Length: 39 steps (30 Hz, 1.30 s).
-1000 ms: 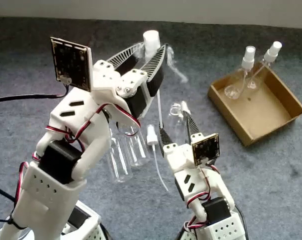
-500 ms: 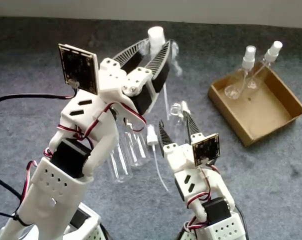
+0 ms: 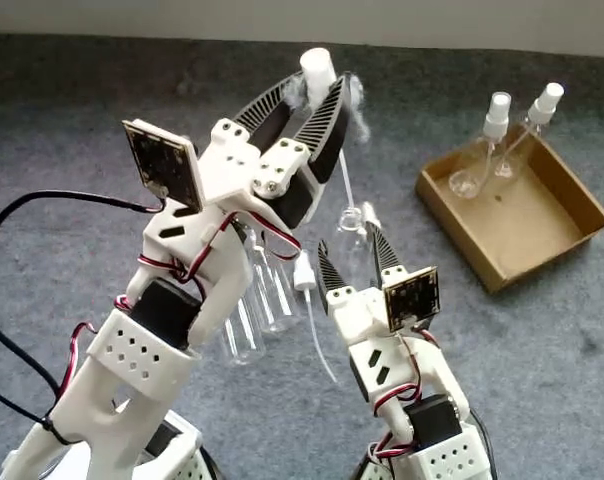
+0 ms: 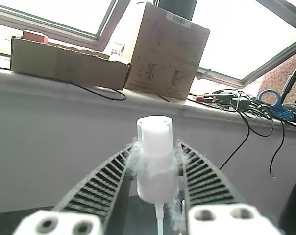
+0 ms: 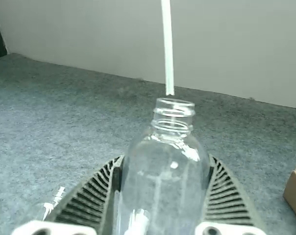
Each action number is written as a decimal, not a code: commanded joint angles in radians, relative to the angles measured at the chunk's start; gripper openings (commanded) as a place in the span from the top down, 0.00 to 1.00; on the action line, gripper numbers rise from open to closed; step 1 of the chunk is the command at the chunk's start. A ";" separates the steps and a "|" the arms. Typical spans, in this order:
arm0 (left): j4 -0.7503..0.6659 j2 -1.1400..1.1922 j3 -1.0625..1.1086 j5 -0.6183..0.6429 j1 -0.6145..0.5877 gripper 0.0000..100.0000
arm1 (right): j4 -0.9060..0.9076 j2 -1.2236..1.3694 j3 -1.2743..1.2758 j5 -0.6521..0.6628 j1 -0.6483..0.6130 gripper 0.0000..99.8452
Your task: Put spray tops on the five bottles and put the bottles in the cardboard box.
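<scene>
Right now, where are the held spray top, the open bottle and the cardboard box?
spray top [image 4: 157, 166]: left wrist view, on its white body.
open bottle [image 5: 163, 161]: right wrist view, on its clear shoulder.
cardboard box [image 3: 532, 215]: high view, on its bare inner floor.

left gripper pinches the white plastic spray top, tube dangling over the clear plastic bottle in right gripper.

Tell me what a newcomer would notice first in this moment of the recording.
The left gripper, raised high, pinches a white spray top. The top's thin tube hangs down to the open neck of a clear bottle held by the right gripper. Off to the right in the high view, a cardboard box holds two bottles already fitted with tops.
</scene>
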 commanded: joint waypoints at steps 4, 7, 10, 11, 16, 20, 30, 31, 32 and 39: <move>-0.044 -0.015 0.002 0.002 0.015 0.99 | 0.005 -0.015 0.113 0.003 -0.005 0.86; -0.044 -0.021 0.002 0.002 0.015 0.99 | 0.005 -0.015 0.113 0.003 -0.005 0.86; -0.044 -0.019 0.004 0.002 0.015 0.99 | 0.005 -0.015 0.113 0.003 -0.005 0.86; -0.044 -0.019 0.012 0.002 0.015 0.99 | 0.005 -0.015 0.113 0.003 -0.005 0.86; -0.051 -0.015 0.039 -0.074 0.015 0.99 | 0.005 -0.015 0.113 0.003 -0.005 0.86; -0.051 -0.015 0.041 -0.077 0.015 0.99 | 0.005 -0.015 0.113 0.003 -0.005 0.86; -0.153 -0.015 0.042 -0.078 0.016 0.99 | 0.005 -0.015 0.113 0.003 -0.005 0.86; -0.157 -0.015 0.045 -0.078 0.018 0.99 | 0.005 -0.015 0.113 0.003 -0.005 0.86; -0.155 -0.013 0.051 -0.078 0.022 0.99 | 0.005 -0.015 0.113 0.003 -0.005 0.86; -0.157 -0.021 0.122 -0.081 0.056 0.99 | 0.005 -0.015 0.113 0.003 -0.005 0.86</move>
